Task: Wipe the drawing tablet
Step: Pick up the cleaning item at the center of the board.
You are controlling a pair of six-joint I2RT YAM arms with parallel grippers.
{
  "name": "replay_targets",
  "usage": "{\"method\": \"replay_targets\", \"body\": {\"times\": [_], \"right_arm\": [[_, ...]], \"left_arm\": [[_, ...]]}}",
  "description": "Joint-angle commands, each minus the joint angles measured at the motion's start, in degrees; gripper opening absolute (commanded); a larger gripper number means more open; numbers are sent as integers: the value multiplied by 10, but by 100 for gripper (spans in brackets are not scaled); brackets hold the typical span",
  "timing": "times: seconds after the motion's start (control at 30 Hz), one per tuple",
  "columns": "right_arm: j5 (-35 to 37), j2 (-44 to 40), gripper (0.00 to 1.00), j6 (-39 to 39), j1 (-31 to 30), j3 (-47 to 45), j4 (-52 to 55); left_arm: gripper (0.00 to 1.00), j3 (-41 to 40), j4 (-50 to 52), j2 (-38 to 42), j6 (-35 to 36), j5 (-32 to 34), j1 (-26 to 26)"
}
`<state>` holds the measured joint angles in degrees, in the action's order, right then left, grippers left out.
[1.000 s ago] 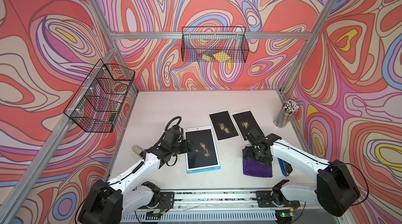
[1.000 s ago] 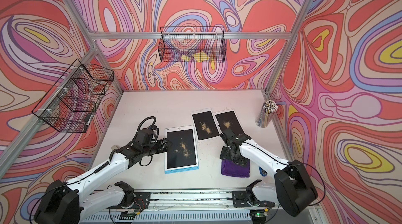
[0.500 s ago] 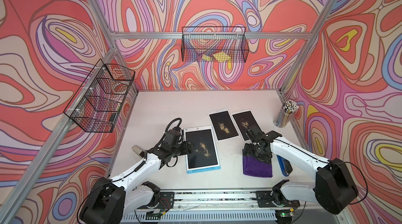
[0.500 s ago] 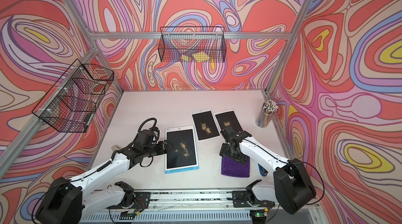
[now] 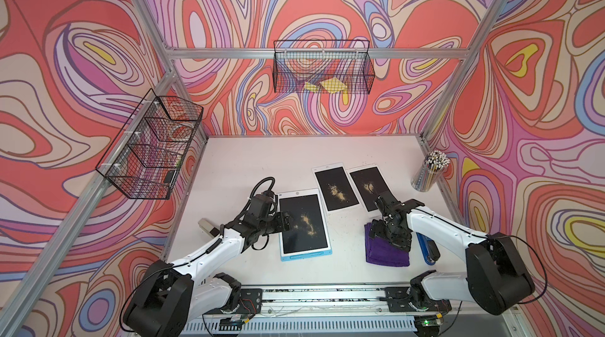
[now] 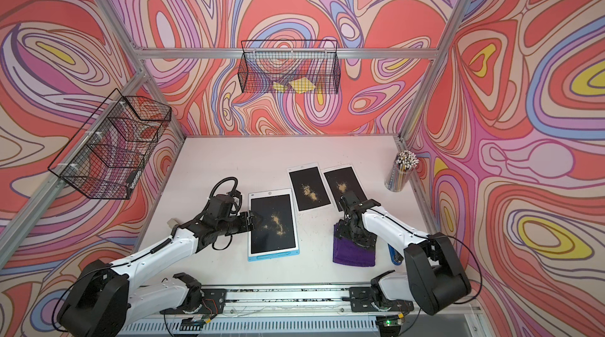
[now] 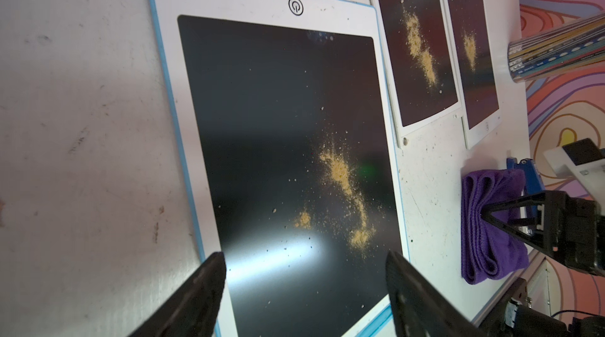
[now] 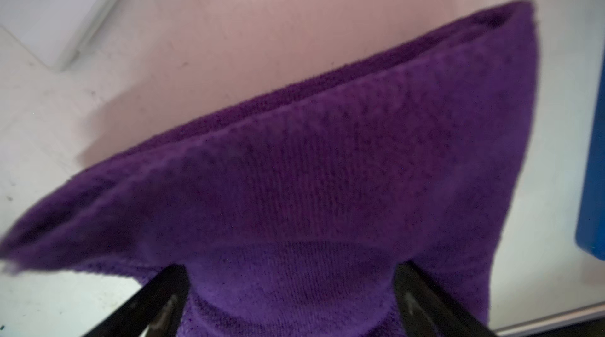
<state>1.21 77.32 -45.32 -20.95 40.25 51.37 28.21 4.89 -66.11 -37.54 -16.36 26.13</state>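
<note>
Left fingers [image 7: 209, 276] are standing spread, gripping nothing, reaching over the side edge of the blue-rimmed drawing tablet [image 5: 311, 240]. Tablet is lying flat on the counter [image 5: 245, 162] between the two arms, with yellow powder [image 7: 340, 175] scattered across its dark screen. Right fingers [image 8: 157, 299] are standing wide, not clamped, straddling the folded purple cloth [image 5: 386, 253]; cloth is bulging up between them. Cloth is resting on the counter, apart from the tablet. A smaller powdered tablet [image 5: 335, 188] and its neighbour [image 5: 368, 185] are lying just behind. Pencil cup [image 5: 429, 175] is standing near the wall.
</note>
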Motion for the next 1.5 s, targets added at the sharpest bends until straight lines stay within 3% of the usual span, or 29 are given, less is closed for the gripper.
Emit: {"method": "replay_targets", "body": {"times": [0.0, 0.23, 0.57, 0.83, 1.37, 1.47], "right_arm": [[-39, 21, 97, -12, 0, -15, -52], [-87, 44, 95, -41, -14, -15, -89], [-97, 116, 96, -133, -143, -3, -177], [-75, 167, 97, -176, -180, -23, -208], [-58, 162, 60, -177, -185, -101, -281], [-54, 152, 49, -180, -189, -110, -284]], "left_arm": [[80, -3, -6, 0, -2, -2, -5], [80, -3, -11, 1, -3, -6, -10], [80, -8, -18, -11, -12, -17, -14], [80, -1, 17, 13, -10, -4, -15], [80, 4, 34, 1, -13, 7, -18], [81, 7, 43, 2, -7, 11, -20]]}}
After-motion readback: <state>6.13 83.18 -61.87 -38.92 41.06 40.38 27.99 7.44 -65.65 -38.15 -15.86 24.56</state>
